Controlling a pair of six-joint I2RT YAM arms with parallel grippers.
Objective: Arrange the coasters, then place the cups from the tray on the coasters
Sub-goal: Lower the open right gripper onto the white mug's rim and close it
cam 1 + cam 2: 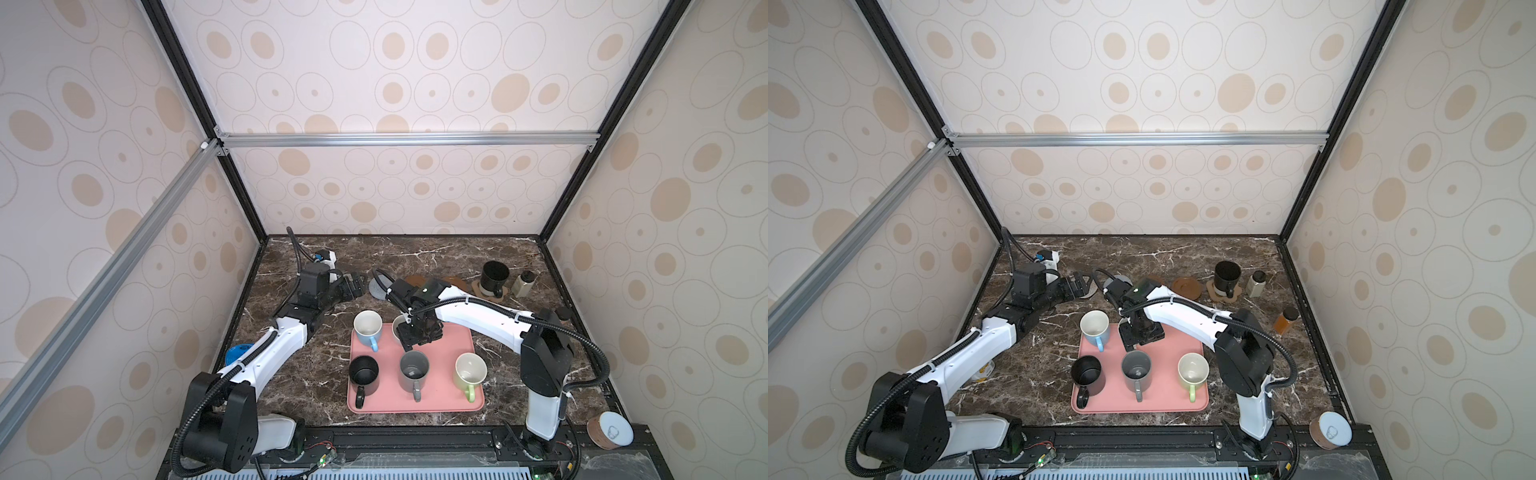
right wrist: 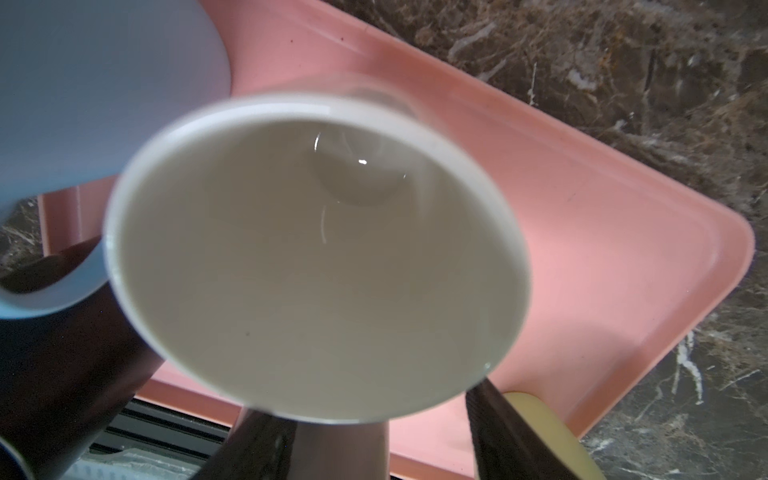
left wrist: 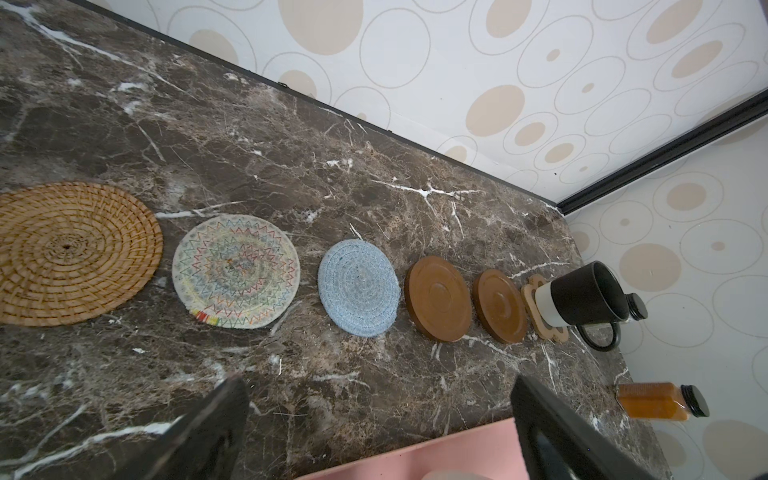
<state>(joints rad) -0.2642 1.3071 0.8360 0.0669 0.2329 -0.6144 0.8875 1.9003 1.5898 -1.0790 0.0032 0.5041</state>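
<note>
The right gripper reaches down with its jaws part spread on either side of the handle of the pale pink cup, though I cannot tell whether they press it. That cup stands upright, mouth up, handle toward the gripper, at the far edge of the tray, just beside the light blue cup. The left gripper hangs wide apart and empty over the table, facing the coasters, whose row runs side to side along the back wall, with a black cup upright on the paw-shaped coaster at its right end.
</note>
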